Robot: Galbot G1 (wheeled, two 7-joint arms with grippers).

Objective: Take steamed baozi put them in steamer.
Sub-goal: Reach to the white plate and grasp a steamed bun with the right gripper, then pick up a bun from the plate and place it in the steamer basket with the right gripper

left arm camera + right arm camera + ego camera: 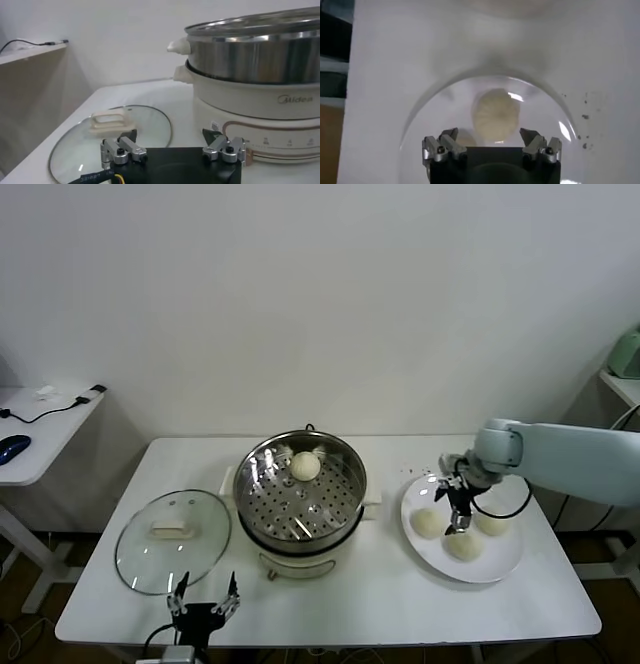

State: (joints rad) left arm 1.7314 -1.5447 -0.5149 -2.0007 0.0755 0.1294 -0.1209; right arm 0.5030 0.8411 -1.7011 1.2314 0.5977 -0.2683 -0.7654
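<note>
Baozi (463, 546) sit on the plate (505, 569) beneath the spread right gripper (455, 520); glass lid (172, 540) flanks the steamer (300, 499).

Four buns in all: one (306, 466) in the steamer (300, 489) at its twelve o'clock, three on the plate (462, 527) (at nine (427, 523), six (461, 546) and three o'clock (491, 523)). One glass lid (173, 540), one table (330, 594), two grippers (204, 598) (456, 522).

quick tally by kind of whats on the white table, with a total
baozi: 4, one in the steamer, three on the plate
steamer: 1
glass lid: 1
plate: 1
total: 7
</note>
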